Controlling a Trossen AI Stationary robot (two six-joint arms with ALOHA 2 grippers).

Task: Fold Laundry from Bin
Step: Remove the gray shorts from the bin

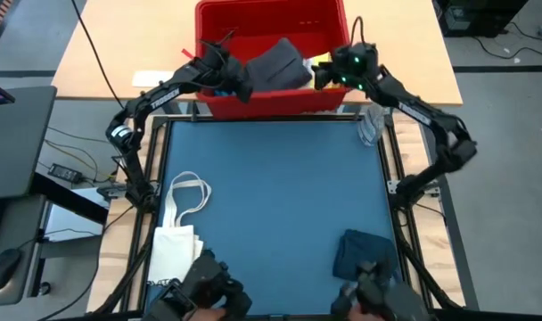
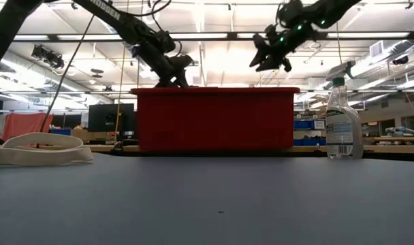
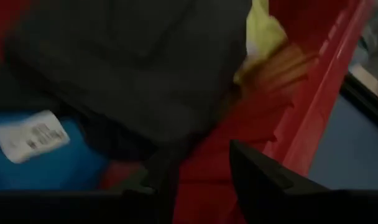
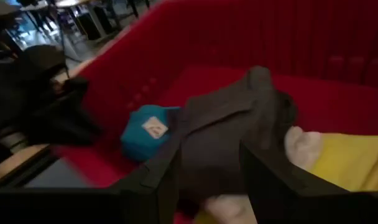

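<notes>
The red bin [image 1: 271, 53] stands at the far edge of the desk [image 1: 271, 196], and both arms reach into it from either side. The left claw [image 1: 231, 76] hangs over the bin's left part; in its wrist view the fingers [image 3: 257, 180] stand apart with nothing between them, above a dark grey cloth [image 3: 127, 68] and a bright blue piece [image 3: 46, 162] carrying a white tag. A yellow piece [image 3: 263, 34] shows only partly, tucked behind the grey cloth against the bin's wall.

The right claw [image 1: 329, 71] hovers over the bin's right part, its fingers [image 4: 270, 180] also spread and empty. Below it lie the grey cloth [image 4: 232, 130], the blue piece [image 4: 145, 134] and a yellow piece [image 4: 350, 162], with a pale piece [image 4: 301, 146] half hidden between them.

From the low view the bin's front wall [image 2: 214, 119] hides all the laundry inside.

A folded dark navy cloth [image 1: 365, 254] lies near the desk's near right corner. A cream tote bag [image 1: 177, 227] lies at the near left, and a clear bottle [image 2: 343, 122] stands right of the bin.
</notes>
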